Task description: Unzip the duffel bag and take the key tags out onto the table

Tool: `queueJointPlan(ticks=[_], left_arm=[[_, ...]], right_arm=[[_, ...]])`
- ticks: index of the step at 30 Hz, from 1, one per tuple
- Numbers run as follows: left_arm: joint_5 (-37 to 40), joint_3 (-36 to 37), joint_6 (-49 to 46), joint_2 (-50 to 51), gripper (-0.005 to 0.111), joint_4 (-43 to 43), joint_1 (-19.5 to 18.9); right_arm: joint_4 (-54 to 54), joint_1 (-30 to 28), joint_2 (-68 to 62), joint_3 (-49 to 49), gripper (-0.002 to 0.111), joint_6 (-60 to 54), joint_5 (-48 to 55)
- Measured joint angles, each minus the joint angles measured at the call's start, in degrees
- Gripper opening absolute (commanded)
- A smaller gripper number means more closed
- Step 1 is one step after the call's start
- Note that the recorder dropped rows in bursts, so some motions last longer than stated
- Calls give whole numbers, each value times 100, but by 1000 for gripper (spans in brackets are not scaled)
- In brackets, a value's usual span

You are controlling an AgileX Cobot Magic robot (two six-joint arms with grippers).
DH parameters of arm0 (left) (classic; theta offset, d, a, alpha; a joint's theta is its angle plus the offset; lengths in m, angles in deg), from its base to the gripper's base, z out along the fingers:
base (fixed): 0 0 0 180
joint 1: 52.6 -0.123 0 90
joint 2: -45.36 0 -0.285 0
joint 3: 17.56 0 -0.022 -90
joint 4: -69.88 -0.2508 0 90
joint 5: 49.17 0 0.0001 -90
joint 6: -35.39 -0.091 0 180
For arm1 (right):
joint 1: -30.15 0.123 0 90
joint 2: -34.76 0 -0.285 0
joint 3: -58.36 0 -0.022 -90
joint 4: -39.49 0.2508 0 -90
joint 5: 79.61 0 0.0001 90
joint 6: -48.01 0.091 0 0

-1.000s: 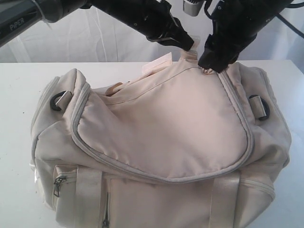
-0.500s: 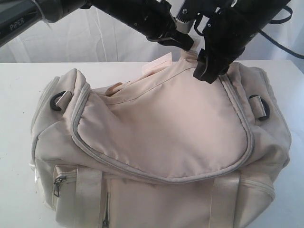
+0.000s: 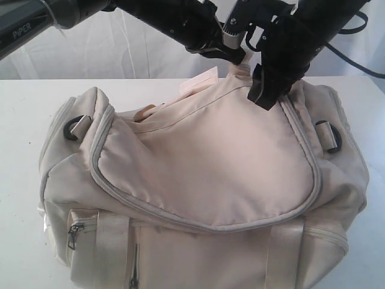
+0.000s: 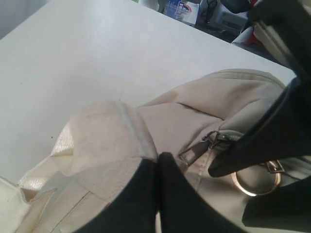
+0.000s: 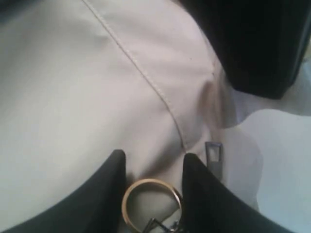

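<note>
Right fingers (image 5: 99, 194) nearer ring (image 5: 151, 181); "PIPER" on arm (image 3: 27, 24)

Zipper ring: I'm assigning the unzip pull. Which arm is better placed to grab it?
Right: the right tool straddles the gold zipper ring of the duffel bag, jaws open; the left tool is shut, pinching bag fabric.

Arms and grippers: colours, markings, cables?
Both arms are black; the left arm has a grey link lettered PIPER in white. The left gripper and right gripper have matte black tapered fingers. A black cable loops off the right arm.
</note>
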Motion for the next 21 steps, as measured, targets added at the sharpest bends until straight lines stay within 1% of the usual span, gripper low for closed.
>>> queueJointPlan(ticks=[8, 13, 21], left_arm=[[0, 0, 0, 0, 0, 0, 0], [-60, 0, 3, -14, 0, 0, 0], [-109, 0, 131, -35, 0, -24, 0]], right_arm=[[-104, 0, 304, 0, 0, 143, 21], [-381, 0, 704, -12, 0, 673, 32], [-452, 0, 1017, -21, 0, 1435, 244]])
